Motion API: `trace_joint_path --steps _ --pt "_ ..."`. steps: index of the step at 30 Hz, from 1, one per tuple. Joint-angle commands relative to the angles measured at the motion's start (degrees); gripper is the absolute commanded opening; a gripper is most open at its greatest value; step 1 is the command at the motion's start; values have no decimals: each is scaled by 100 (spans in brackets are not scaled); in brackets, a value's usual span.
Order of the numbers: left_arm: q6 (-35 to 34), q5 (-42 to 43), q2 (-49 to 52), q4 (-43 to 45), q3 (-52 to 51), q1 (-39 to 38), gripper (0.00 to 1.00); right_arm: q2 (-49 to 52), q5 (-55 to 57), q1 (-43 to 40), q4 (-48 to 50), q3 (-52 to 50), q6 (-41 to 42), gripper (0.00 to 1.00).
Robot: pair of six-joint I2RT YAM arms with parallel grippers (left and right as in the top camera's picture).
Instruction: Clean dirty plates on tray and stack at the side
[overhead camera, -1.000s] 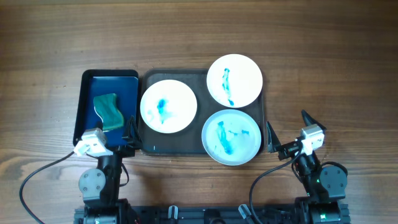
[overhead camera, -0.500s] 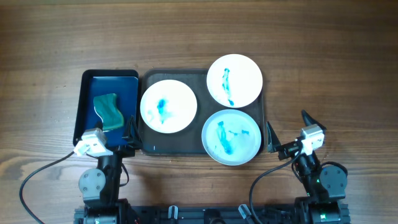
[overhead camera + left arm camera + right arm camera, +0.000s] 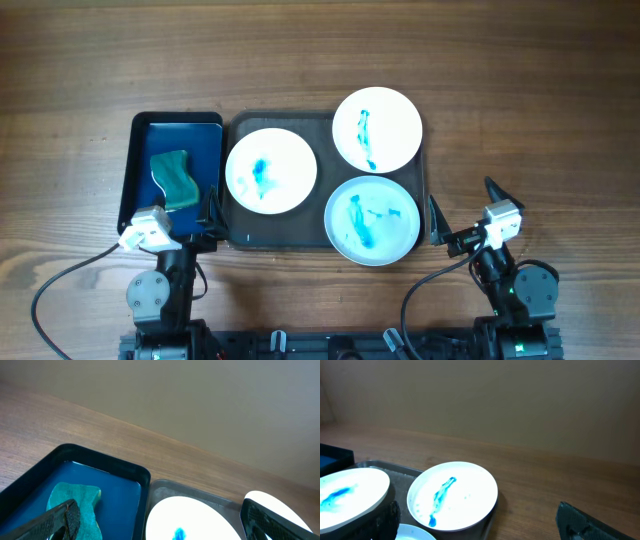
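Observation:
Three white plates with blue smears lie on the dark tray (image 3: 302, 228): a left plate (image 3: 271, 171), a back right plate (image 3: 377, 129) and a front right plate (image 3: 371, 220). The left gripper (image 3: 213, 222) is open and empty over the front part of the small black tray. The right gripper (image 3: 462, 208) is open and empty just right of the tray. The left wrist view shows the left plate (image 3: 195, 521) between the open fingers (image 3: 160, 522). The right wrist view shows the back right plate (image 3: 453, 494) and the front right plate between open fingers (image 3: 480, 522).
A small black tray with a blue bottom (image 3: 140, 150) sits left of the dark tray and holds a green sponge (image 3: 176, 179). The sponge also shows in the left wrist view (image 3: 75, 505). Bare wooden table lies behind and to the right of the trays.

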Motion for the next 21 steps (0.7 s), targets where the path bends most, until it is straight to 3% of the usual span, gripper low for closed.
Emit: trace_joint_path --steps 1,21 --pt "-9 -98 -37 26 -68 -15 100 44 59 24 7 -4 90 100" --pt "-11 -98 -37 31 -68 -15 100 44 -140 24 20 -4 131 100"
